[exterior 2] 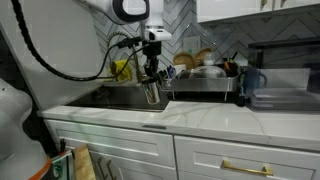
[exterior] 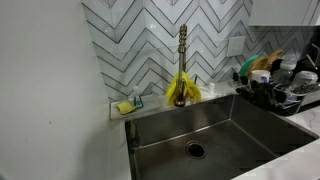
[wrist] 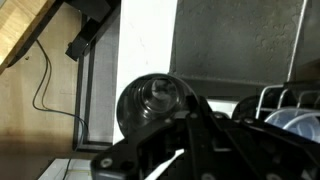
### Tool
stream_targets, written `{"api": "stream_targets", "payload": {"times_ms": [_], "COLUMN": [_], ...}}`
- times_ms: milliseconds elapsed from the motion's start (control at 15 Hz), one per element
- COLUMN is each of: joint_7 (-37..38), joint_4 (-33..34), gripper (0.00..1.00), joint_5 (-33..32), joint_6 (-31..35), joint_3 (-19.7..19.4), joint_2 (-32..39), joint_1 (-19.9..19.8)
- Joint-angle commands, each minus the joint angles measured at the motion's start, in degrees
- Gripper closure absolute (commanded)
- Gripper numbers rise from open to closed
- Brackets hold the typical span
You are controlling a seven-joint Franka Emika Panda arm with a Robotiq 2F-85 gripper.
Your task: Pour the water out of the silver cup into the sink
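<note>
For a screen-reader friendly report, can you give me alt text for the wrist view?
The gripper holds a silver cup, seen from above, at the edge of the dark steel sink. A silver dish rack sits at the lower right; a wood surface and a cable show at the left.

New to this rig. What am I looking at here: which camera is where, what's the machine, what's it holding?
It is one robot arm with a two-fingered gripper, steered by a person. Two cameras stand outside the robot; they show the steel sink, its gold faucet, a silver dish rack beside it, and the arm above the white counter. The third sits on the wrist, looking past the gripper at the silver cup, which the gripper seems to hold by the sink's edge.
</note>
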Motion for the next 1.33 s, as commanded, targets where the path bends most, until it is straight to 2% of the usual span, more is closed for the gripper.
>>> {"api": "stream_targets", "payload": {"times_ms": [0,200,600,667,867,1000,1267], "joint_7": [-0.4,-0.8,-1.4,-1.4,3.5,9.7,20.2], "joint_4": [0.1,0.0,-0.3,-0.3,3.4,6.8,15.6], "gripper": [0.96,0.96,0.96,0.99,0.99,0.99,0.99], "joint_5": [-0.2,-0.5,-0.7,-0.7,-4.9,-8.1,-13.8], "joint_6": [-1.8,-3.8,-3.8,-3.8,-6.3,-8.9,-18.0], "joint_3": [0.8,2.3,2.1,2.0,4.8,7.1,11.7], "joint_2": [-1.6,-4.6,-4.5,-4.5,-4.6,-4.2,-1.7], "joint_1": [0.8,1.9,1.8,1.8,1.7,1.6,2.8]}}
